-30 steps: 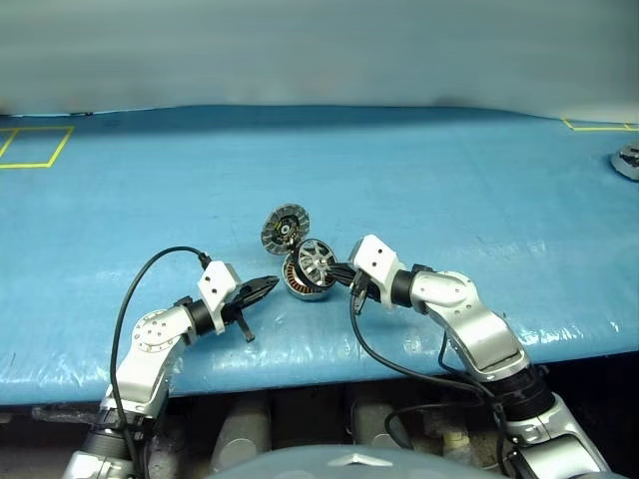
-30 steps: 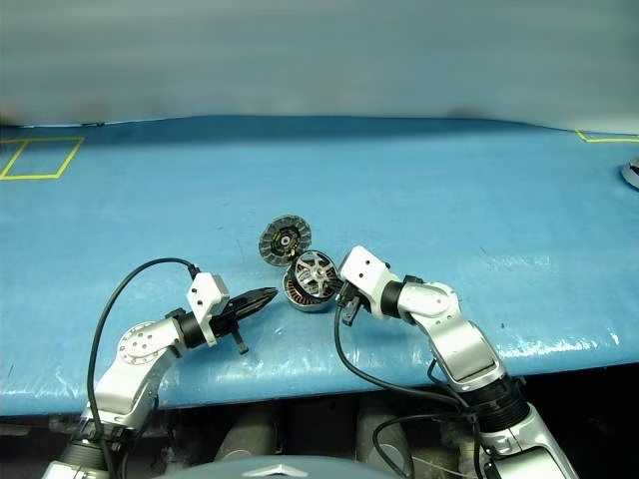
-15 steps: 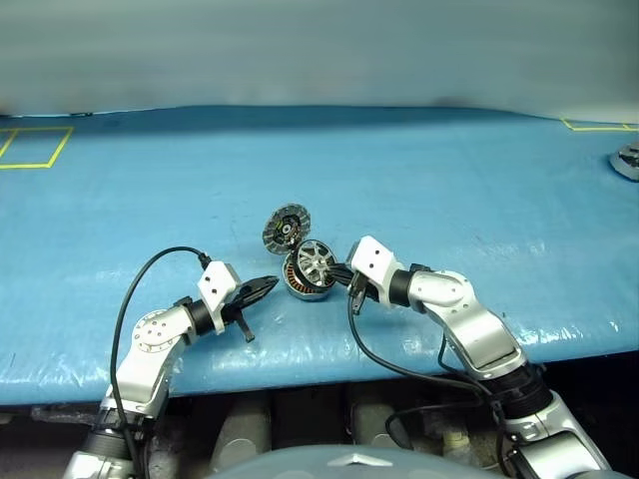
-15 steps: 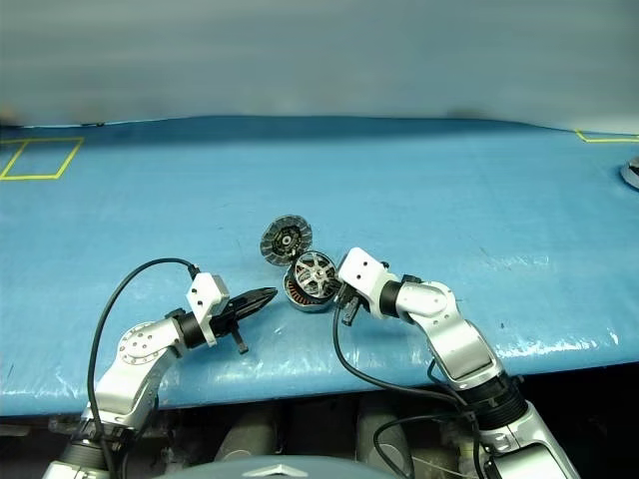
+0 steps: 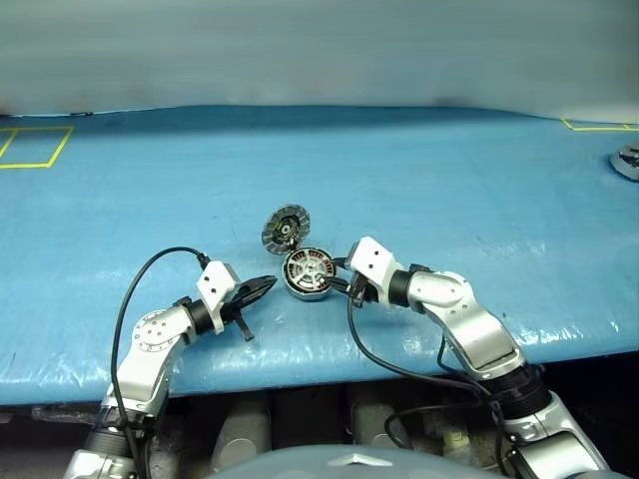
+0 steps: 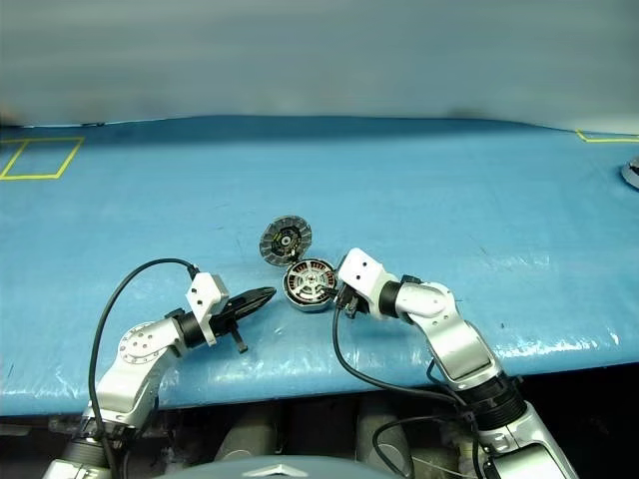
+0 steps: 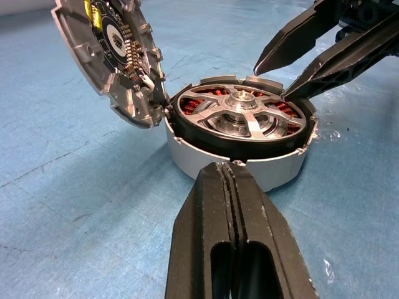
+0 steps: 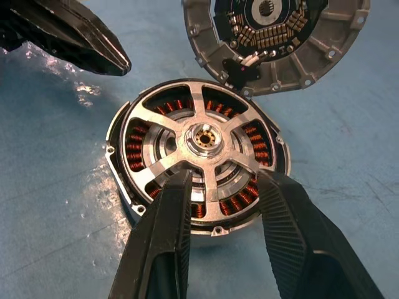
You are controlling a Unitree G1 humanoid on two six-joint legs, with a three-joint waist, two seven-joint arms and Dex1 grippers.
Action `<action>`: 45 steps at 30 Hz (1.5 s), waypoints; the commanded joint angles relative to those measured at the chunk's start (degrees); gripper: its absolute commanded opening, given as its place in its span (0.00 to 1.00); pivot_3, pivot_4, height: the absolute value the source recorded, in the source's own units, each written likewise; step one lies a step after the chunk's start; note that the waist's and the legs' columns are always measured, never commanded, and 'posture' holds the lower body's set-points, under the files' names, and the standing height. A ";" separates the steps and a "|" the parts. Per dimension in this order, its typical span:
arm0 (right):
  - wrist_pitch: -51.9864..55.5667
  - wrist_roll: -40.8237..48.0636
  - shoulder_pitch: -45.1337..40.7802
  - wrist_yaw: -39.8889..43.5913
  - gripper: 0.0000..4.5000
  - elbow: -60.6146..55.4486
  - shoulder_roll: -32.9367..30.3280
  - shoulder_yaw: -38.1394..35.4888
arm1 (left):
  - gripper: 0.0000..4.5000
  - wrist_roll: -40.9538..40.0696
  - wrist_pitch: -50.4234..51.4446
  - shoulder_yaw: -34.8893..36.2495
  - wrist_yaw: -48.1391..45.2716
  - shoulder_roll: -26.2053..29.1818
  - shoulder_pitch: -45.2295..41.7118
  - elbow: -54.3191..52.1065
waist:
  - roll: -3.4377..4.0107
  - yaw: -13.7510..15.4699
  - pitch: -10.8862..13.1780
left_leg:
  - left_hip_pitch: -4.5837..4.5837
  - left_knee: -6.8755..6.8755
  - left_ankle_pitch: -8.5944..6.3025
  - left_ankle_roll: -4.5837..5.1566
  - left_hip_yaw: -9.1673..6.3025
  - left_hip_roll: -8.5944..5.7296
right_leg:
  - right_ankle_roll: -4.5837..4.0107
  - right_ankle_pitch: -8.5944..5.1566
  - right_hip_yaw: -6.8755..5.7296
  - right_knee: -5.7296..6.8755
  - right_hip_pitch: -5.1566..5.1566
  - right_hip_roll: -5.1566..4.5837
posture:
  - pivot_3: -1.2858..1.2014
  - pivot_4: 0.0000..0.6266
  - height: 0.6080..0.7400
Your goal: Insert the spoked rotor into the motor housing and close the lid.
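The motor housing [image 5: 308, 275] sits on the blue table [image 5: 449, 180], a shallow silver cup with copper windings. The spoked rotor [image 8: 202, 138] lies flat inside it, its black ring level with the housing rim. The lid [image 5: 285, 229] stands open on its hinge at the far side, its dark segmented inner face towards me. My right gripper [image 8: 224, 180] is open at the housing's right edge, its fingers [image 8: 168, 212] apart just above the rotor's rim and holding nothing. My left gripper [image 5: 268, 285] is shut and empty, its tip just short of the housing's left wall [image 7: 187, 159].
A small silvery part [image 5: 627, 160] lies at the table's far right edge. Yellow tape marks a square [image 5: 30, 147] at the far left. The table's front edge runs just below both arms, with loose black cables hanging there.
The rotor, held tilted at the housing's rim by my right gripper, has dropped flat into the housing. My right gripper has opened. The left arm has not moved.
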 commanded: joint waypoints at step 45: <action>-4.04 14.37 0.66 -3.08 0.01 -1.77 13.20 -8.64 | 0.00 -1.94 2.20 5.78 5.37 -1.20 -1.71 0.42 | -0.01 -0.11 -0.01 | 0.09 -0.04 0.00 0.00 -0.04 0.04 | 0.00 0.00 -0.02 0.05 0.04 0.03 | 0.52 0.24 1.00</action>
